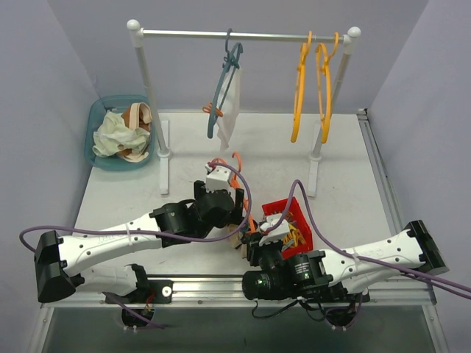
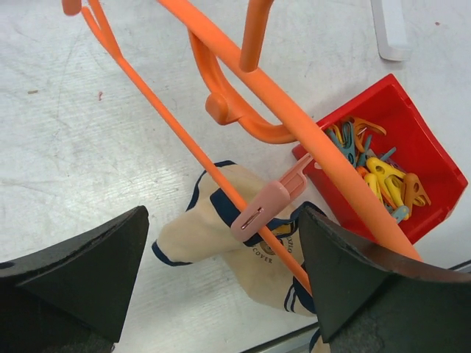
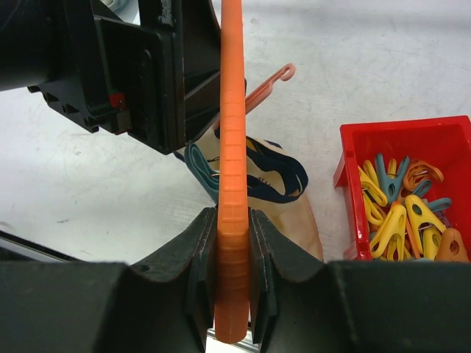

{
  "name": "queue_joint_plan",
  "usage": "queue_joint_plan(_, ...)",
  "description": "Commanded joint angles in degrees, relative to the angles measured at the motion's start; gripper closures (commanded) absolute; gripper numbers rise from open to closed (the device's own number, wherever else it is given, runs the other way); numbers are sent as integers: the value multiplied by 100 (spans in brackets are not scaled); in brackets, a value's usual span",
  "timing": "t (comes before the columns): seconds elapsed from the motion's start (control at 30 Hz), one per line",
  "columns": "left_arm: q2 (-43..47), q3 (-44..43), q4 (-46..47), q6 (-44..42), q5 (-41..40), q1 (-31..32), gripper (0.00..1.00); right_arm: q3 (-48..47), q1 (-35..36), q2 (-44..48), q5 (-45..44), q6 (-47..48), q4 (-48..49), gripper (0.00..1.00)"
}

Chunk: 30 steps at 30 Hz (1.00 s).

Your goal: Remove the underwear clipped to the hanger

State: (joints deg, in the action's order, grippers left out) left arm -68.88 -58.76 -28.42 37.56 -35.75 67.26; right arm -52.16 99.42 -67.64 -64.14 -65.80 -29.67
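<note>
My right gripper [image 3: 234, 283] is shut on the thick arm of an orange hanger [image 3: 232, 110], holding it low over the table. Cream underwear with dark trim [image 2: 213, 235] hangs from the hanger's thin bar [image 2: 169, 125], held by a pink clip [image 2: 261, 209], and its lower part rests on the table. My left gripper [image 2: 221, 276] is open, one finger on each side of that clip and cloth, touching neither. On the rack, white underwear [image 1: 228, 110] is clipped to a teal hanger [image 1: 221, 84].
A red bin [image 1: 283, 208] of loose clips sits just right of the grippers. A teal basket [image 1: 99, 158] at the back left holds a pale green and a peach cloth. Two bare orange hangers [image 1: 309, 81] hang on the white rack [image 1: 243, 34].
</note>
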Motion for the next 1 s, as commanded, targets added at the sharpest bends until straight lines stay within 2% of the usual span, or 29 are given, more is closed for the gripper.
queue_joint_plan(0.0,58,-259,-84,207,-608,129,9,-277,34,48,-494,-257,-232,100)
queue_joint_plan(0.17,419,163,-163,418,-907,129,25,-233,43,207,-538,-319,-320,100)
queue_joint_plan(0.33,648,321,-383,585,-1162,120,35,-189,43,286,-582,-381,-373,100)
queue_joint_plan(0.47,815,427,-7,464,-848,129,32,-215,43,269,-591,-372,-390,100)
queue_joint_plan(0.5,885,497,325,376,-698,129,26,-242,34,234,-600,-363,-390,100)
queue_joint_plan(0.63,798,445,803,33,-4,129,13,-286,34,207,-530,-337,-399,100)
queue_joint_plan(0.8,500,357,1163,-328,630,138,12,-295,34,198,-485,-311,-408,100)
queue_joint_plan(0.97,147,260,1093,-363,464,164,12,-303,43,198,-477,-328,-417,100)
